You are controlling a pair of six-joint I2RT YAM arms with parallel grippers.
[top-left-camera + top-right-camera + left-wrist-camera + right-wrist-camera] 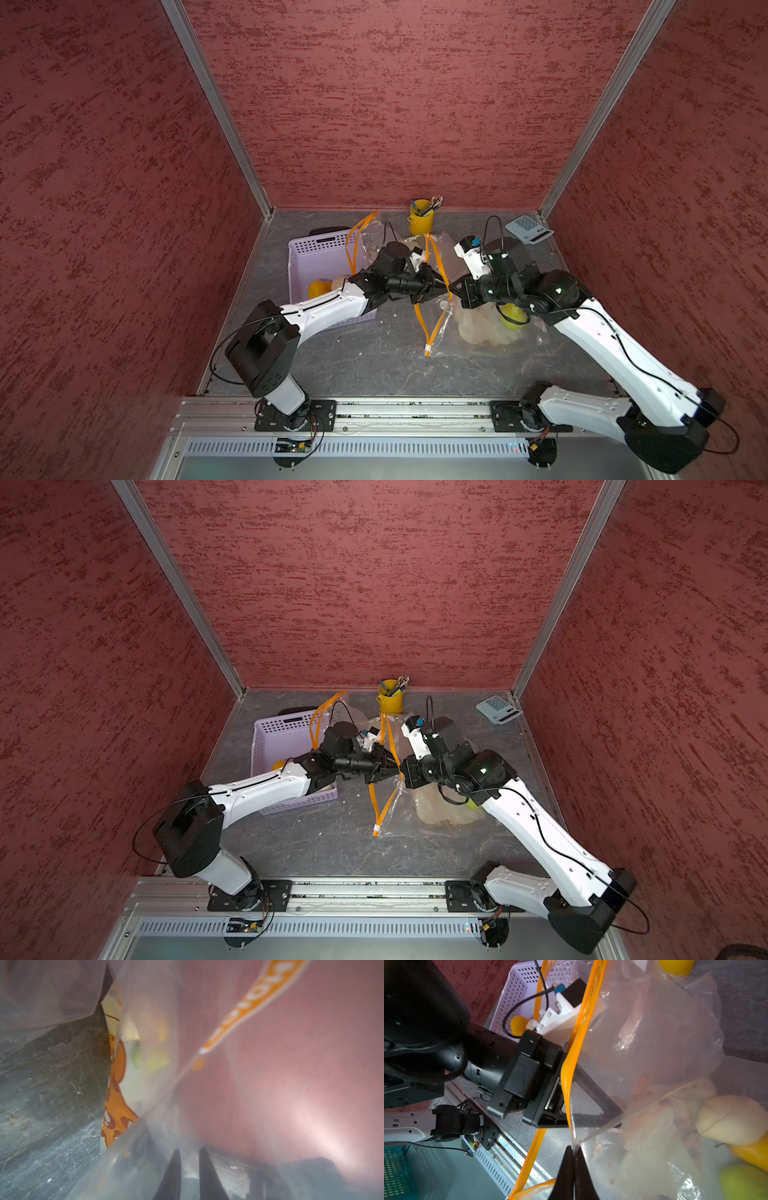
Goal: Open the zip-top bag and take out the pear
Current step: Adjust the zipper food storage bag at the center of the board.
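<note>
Grey marbled tabletop, red walls: we find the zip-top bag lying mouth parted, the right gripper clenched on its film at the lip, evidently to hold the opening up. The left arm reaches level across, left gripper inside the mouth; it is slightly open. The pear lies deep inside, beneath the right arm.

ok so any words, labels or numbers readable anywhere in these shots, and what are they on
None reads for certain.
White letters on the orange band printed on the clear plastic zip-top bag: blurred in the left wrist view, unreadable.
Keys and dark mark on the grey calculator: too small.
Dark label on the lilac perforated plastic basket: too small.
</note>
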